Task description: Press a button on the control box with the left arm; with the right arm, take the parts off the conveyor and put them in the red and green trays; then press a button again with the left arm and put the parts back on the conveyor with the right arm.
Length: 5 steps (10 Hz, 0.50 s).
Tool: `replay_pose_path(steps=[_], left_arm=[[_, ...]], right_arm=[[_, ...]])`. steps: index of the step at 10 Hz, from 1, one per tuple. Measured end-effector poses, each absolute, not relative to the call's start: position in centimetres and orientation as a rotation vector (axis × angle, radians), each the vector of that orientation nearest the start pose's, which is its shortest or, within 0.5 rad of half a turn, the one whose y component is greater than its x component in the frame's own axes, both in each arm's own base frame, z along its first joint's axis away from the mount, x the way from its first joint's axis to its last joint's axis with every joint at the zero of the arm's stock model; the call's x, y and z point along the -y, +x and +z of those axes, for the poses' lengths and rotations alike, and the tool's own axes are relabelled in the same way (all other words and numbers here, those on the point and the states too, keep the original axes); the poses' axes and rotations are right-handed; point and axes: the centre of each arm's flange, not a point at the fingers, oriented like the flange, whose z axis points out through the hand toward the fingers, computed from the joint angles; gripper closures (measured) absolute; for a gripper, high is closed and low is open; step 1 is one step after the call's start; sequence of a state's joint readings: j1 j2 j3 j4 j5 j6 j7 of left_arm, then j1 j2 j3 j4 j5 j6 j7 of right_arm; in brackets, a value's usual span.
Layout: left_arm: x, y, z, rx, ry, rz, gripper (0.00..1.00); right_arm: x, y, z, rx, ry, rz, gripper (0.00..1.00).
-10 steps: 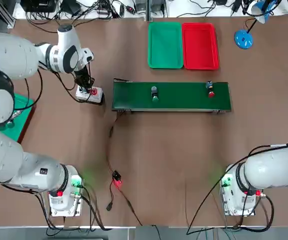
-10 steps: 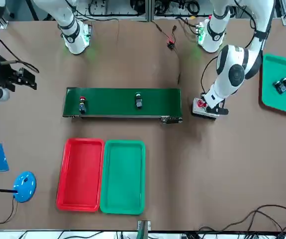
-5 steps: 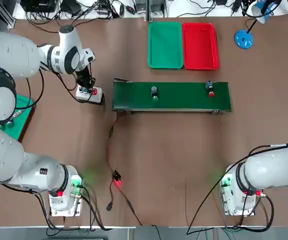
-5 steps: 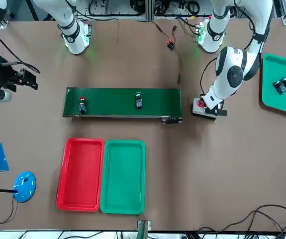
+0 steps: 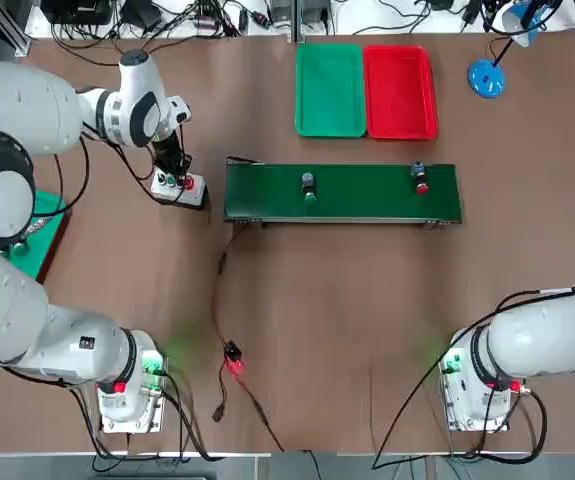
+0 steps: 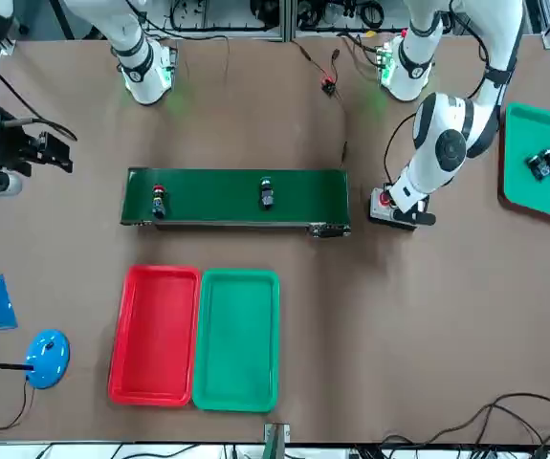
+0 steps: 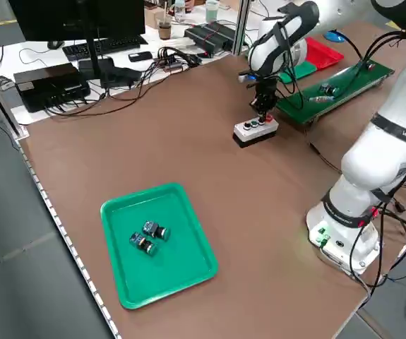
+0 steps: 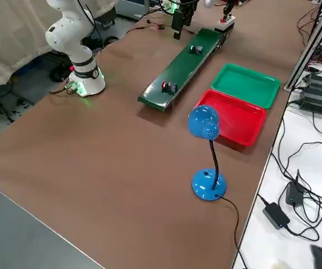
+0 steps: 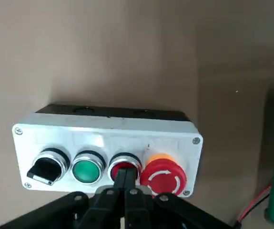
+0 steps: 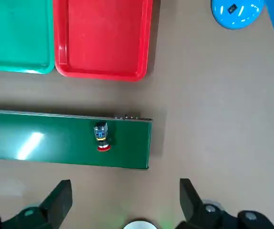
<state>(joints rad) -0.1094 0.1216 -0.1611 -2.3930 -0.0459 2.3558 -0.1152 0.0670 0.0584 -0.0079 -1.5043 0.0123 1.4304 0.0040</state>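
Top view: taking the conveyor (image 5: 367, 195) as landmark, the red tray (image 5: 400, 92) and green tray (image 5: 331, 90) lie just beyond its far edge, side by side, with bare table between. The control box (image 5: 180, 190) is near its left end, under the left arm. The green-capped part (image 5: 309, 187) is toward the conveyor's left end, the red-capped part (image 5: 420, 178) toward its right. Open table lies on its near side; a cable (image 5: 232, 358) crosses there.

Front view: the right gripper (image 6: 62, 151) hangs beyond the conveyor's red-part end, clear of it. The blue lamp (image 6: 48, 359) stands beyond the red tray, off that same end.

Left side view: another green tray (image 7: 158, 244), holding two pieces (image 7: 150, 237), is well apart from the conveyor.

Right side view: the lamp rises beside the red tray.

Left wrist view: the left gripper (image 9: 126, 179) is clenched, its tips over the box's red button (image 9: 124, 168).

Right wrist view: the right gripper's fingers are spread, released, nothing between them, on the conveyor's near side.
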Motion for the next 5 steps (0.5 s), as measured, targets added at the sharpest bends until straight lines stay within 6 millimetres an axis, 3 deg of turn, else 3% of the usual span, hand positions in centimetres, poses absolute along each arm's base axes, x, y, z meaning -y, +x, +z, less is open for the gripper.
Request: replay_pose_path(steps=[5], left_arm=[[12.92, 46.22, 25.4, -0.188, -3.137, 0.292, 0.99]], right_arm=[[-3.45, 55.61, 60.98, 0.088, -3.126, 0.214, 0.0]])
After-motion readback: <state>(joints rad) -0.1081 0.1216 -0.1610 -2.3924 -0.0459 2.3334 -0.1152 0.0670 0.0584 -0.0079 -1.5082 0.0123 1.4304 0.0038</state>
